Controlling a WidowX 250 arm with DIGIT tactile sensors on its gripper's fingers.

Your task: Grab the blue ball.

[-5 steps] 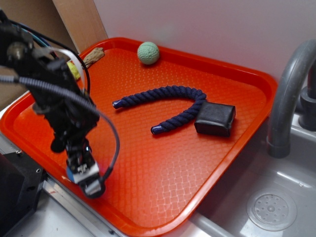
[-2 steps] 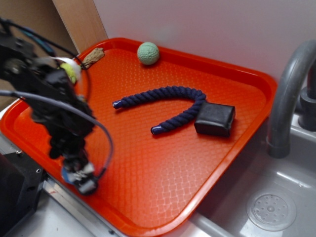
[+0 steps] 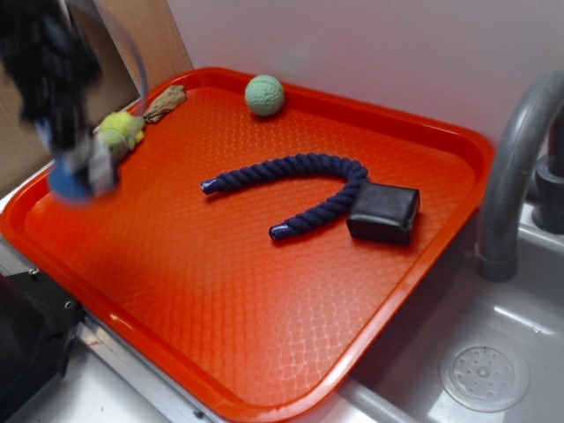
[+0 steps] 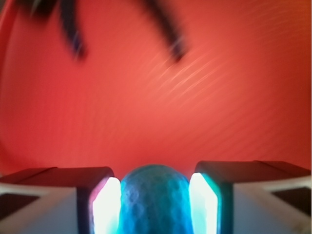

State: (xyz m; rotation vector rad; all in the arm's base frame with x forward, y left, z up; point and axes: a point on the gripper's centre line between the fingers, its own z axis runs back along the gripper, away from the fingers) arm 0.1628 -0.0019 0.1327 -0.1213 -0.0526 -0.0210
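The blue ball [image 4: 154,200] sits clamped between the two fingers [image 4: 204,202] of the gripper [image 4: 154,204], its dimpled, rubbery surface filling the gap in the wrist view. In the exterior view the ball [image 3: 66,181] shows as a blurred blue patch at the gripper's [image 3: 79,172] tip, raised above the left part of the tray [image 3: 264,300]. The arm [image 3: 44,62] reaches down from the upper left corner, dark and smeared by motion blur, with the gripper pointing down.

The tray is glossy orange-red plastic with a fine pebbled texture and a raised rim. On it lie a dark navy twisted rope [image 3: 291,181] bent into a U, a black rounded block [image 3: 383,212] touching one leg of the rope, and a pale green dimpled ball [image 3: 264,94] near the far rim. A yellow-green soft item [image 3: 122,130] and a brown scrap [image 3: 166,102] lie by the left rim. A grey faucet [image 3: 511,176] curves over a grey sink [image 3: 476,352] at right.
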